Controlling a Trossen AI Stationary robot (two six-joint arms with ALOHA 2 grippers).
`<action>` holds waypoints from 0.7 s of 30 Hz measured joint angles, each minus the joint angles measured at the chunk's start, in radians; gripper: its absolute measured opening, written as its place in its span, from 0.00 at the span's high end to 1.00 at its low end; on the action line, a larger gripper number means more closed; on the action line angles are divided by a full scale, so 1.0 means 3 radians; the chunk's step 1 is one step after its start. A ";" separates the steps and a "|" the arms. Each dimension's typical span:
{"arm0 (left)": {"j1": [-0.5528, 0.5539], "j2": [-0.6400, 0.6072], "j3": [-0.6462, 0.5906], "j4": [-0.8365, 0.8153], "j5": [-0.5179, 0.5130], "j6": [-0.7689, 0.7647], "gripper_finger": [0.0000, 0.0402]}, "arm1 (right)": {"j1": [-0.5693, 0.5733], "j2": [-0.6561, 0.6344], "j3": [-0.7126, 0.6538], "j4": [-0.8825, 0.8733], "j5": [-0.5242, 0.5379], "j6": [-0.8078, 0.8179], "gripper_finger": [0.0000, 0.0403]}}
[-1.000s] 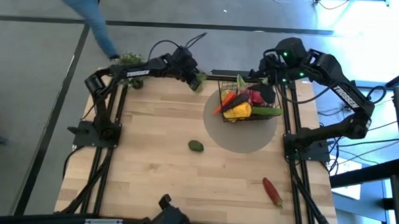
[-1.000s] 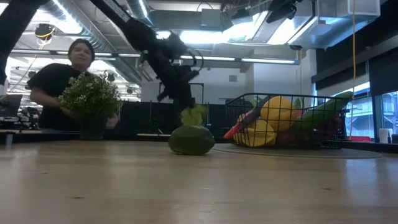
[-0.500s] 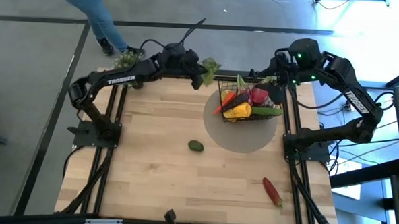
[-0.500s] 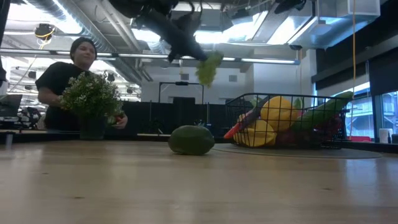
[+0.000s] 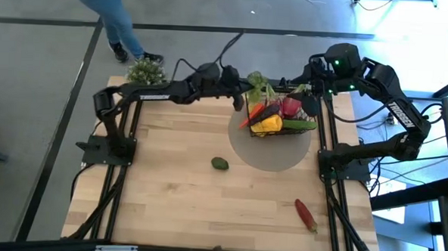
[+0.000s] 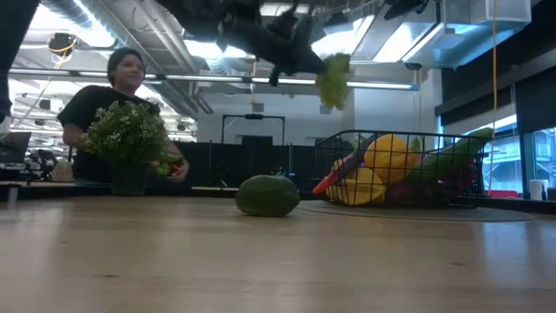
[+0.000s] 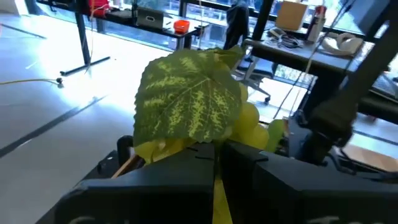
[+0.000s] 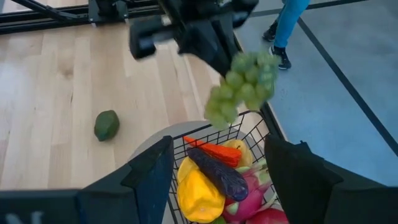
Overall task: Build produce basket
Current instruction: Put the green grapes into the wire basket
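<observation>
A bunch of green grapes (image 5: 258, 83) with a large leaf (image 7: 186, 102) hangs in the air by the left rim of the black wire basket (image 5: 249, 105). My left gripper (image 5: 243, 90) is shut on the bunch. The basket rests on a grey round mat (image 5: 272, 156) and holds a yellow pepper, carrot, eggplant and pink fruit. My right gripper (image 5: 310, 99) stands open above the basket's far right side with nothing between its fingers. An avocado (image 5: 220, 164) and a red chili (image 5: 306, 214) lie on the table. My left gripper pinches the bunch at its leaf end (image 7: 205, 144) between its two shut fingers. The fingers come level from the table's left. The grapes (image 6: 333, 78) hang below and ahead of the fingertips, lifted clear, higher than the basket's rim (image 6: 323, 139).
A small potted plant (image 5: 145, 71) stands at the table's far left corner, and a person (image 6: 113, 96) stands behind it with a hand near the pot. Bare wood lies between the avocado (image 6: 268, 195) and the near edge.
My left gripper has risen and swung toward the table's right, from the far middle of the table to the basket's left rim. It has tipped from pointing down to level. The grapes stayed in its hold and rose with it.
</observation>
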 joint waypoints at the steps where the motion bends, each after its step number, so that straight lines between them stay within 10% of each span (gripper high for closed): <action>1: 0.0001 0.0064 0.0000 0.0068 -0.0007 0.0000 1.00 | 0.0000 0.0000 0.0000 0.0000 0.0000 0.0000 0.40; 21: 0.0066 0.0758 -0.0001 0.0199 0.0307 -0.0272 0.97 | 0.0000 0.0000 0.0000 0.0001 -0.0002 0.0010 0.40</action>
